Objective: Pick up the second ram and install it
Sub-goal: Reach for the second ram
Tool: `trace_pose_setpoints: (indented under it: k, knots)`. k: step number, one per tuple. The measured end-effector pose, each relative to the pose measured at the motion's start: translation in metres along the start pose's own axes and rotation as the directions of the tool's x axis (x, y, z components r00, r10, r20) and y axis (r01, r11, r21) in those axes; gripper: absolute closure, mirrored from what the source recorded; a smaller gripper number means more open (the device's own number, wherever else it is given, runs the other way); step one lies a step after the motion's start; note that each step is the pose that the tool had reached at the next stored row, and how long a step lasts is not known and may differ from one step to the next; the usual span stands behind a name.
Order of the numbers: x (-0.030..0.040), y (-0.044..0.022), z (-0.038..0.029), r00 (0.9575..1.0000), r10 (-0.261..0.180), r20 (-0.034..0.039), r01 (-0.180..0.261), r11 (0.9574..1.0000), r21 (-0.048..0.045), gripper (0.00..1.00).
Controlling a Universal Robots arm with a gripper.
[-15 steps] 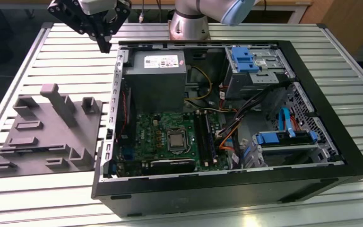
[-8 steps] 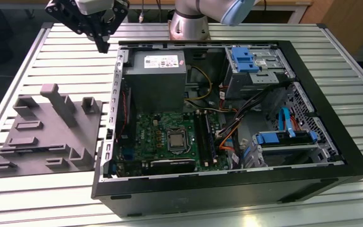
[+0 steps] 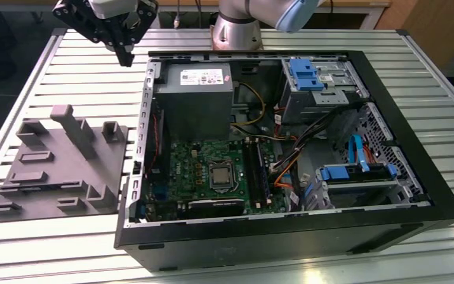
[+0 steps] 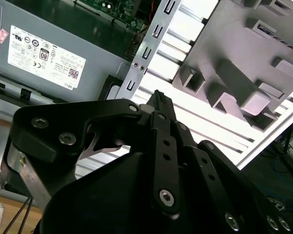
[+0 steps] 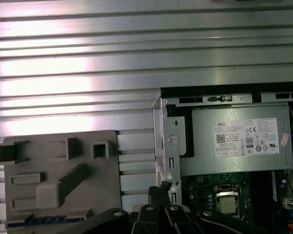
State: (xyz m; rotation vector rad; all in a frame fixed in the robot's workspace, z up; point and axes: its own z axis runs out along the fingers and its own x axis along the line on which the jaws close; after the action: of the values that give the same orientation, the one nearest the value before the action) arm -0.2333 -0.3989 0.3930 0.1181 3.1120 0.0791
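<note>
Hand (image 3: 125, 59), clenched on nothing, is hovering over the surface (image 3: 77, 77) by the far left corner of the case (image 3: 290, 242); ram (image 5: 44, 219) is lying near-left of it in the tray (image 3: 109, 171), long axis left-right.

1 computer case (image 3: 290, 239), 1 power supply (image 3: 194, 97), 1 grey tray (image 3: 49, 177), 1 claw (image 3: 125, 58)

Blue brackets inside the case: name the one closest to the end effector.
The blue bracket on the upper drive cage, toward the exterior view's right of the power supply. The other blue bracket lies lower in that view, farther from the end effector.
</note>
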Motion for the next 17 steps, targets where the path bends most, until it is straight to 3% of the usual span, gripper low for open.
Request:
trace_pose_setpoints:
  k: [17]
  knots:
    - [0.0097, -0.0009, 0.0004, 1.0, 0.0, 0.0, 0.0, 1.0, 0.0, 0.89]
